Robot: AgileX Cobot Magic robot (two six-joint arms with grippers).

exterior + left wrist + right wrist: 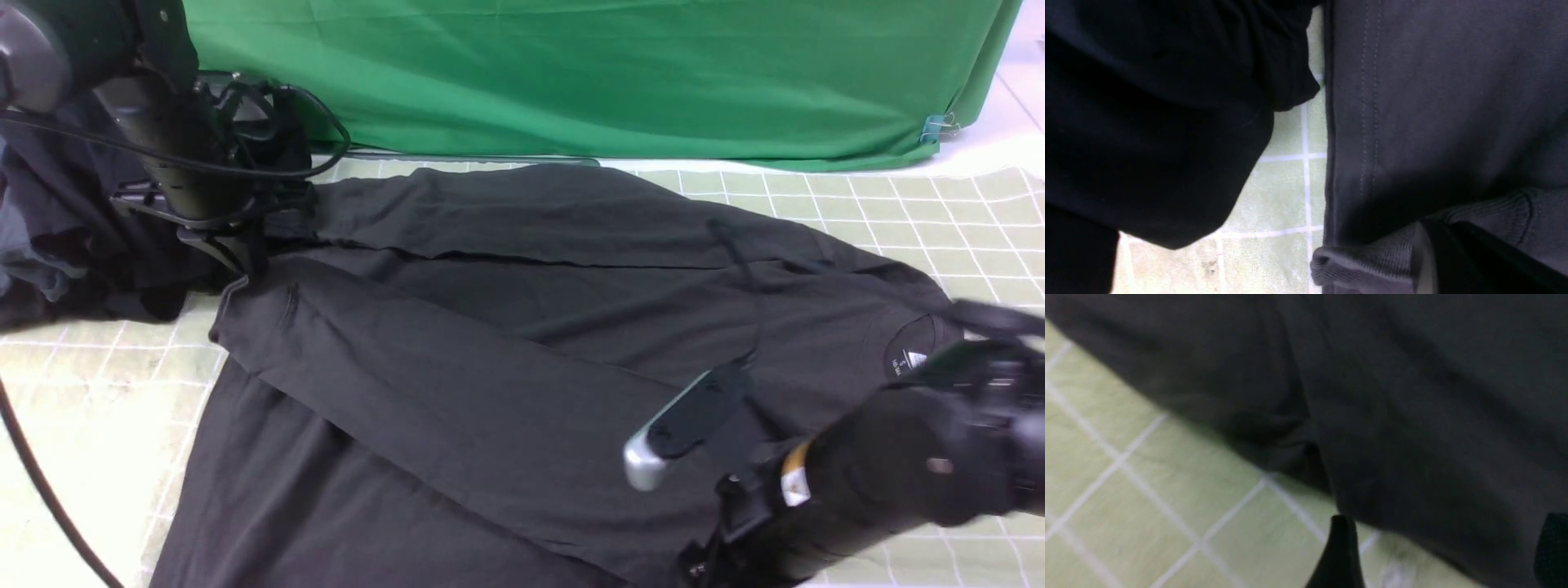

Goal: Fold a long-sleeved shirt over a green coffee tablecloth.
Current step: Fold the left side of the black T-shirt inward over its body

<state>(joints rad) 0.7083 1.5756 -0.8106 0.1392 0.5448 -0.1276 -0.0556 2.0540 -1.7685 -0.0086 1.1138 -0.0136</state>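
The fingers (1340, 555) of my right gripper (1445, 555) stand apart and hold nothing. One tip is over an edge of the long-sleeved shirt (506, 343), the other over its fabric. My left gripper (233, 245) is closed, though only one finger (1437, 265) shows, with a ribbed cuff (1372, 261) bunched against it beside the stitched hem.

The shirt lies flat on the green coffee tablecloth (939, 220) with its long axis running across me. Its collar label (908, 353) is to my right and its hem to my left, and one sleeve is folded slantwise over the body. So each arm sits at its own end, the left at the far hem corner and the right toward the collar.

I judge the next fold turns on the edge under my open right tips, and the right arm is the nearer one to it. Just beyond the hem, beside my left gripper, lies a blacker heap of garments (57, 245). Behind everything hangs a plain green backdrop (612, 73).
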